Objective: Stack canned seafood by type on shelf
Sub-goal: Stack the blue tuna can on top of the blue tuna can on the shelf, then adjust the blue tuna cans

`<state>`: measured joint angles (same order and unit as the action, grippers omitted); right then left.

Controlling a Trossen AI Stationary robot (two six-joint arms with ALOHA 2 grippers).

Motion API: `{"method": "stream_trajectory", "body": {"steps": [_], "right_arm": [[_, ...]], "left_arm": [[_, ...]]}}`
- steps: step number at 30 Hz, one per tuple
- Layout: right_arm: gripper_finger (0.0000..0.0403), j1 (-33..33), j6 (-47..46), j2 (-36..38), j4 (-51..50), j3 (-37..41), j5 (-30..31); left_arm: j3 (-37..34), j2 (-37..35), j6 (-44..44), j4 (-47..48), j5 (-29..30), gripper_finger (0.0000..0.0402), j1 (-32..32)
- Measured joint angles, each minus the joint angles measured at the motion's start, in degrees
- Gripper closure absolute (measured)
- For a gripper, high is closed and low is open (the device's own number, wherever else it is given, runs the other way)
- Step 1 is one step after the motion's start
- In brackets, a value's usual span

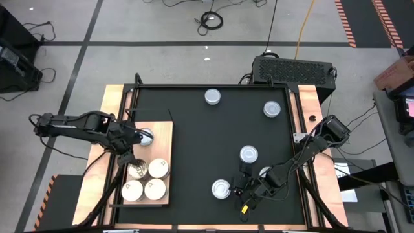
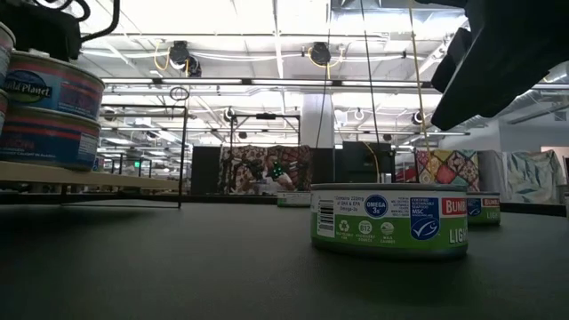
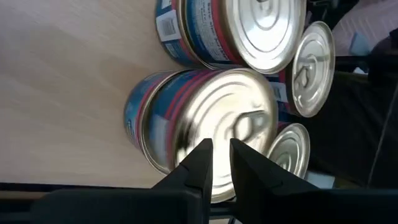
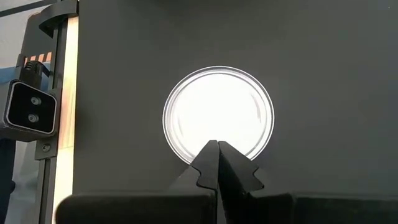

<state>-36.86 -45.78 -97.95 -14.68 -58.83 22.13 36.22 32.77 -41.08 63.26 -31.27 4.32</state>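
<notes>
Black matting (image 1: 194, 149) covers the table, with the wooden shelf (image 1: 162, 133) at its left side. On the shelf sit several cans (image 1: 158, 168) grouped closely, silver lids up; five more tins (image 1: 212, 97) lie scattered across the mat. Left gripper (image 3: 216, 155) hovers above the shelf's cans, fingers narrowly parted, holding nothing. Right gripper (image 4: 217, 155) is pinched shut just over a can (image 4: 218, 115) near the mat's front edge.
</notes>
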Motion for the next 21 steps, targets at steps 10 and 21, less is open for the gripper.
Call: {"method": "stream_trajectory", "body": {"steps": [10, 21], "right_arm": [[0.0403, 1.02, 3.59, -0.54, 5.40, -0.02, 1.13], [0.0403, 15.61, 25.36, -12.70, 38.82, -3.31, -6.41]], "left_arm": [[4.86, 0.11, 2.72, 0.17, 4.09, 0.0345, 0.00], [12.36, 0.09, 11.29, -6.35, 22.55, 0.0345, 0.00]]}}
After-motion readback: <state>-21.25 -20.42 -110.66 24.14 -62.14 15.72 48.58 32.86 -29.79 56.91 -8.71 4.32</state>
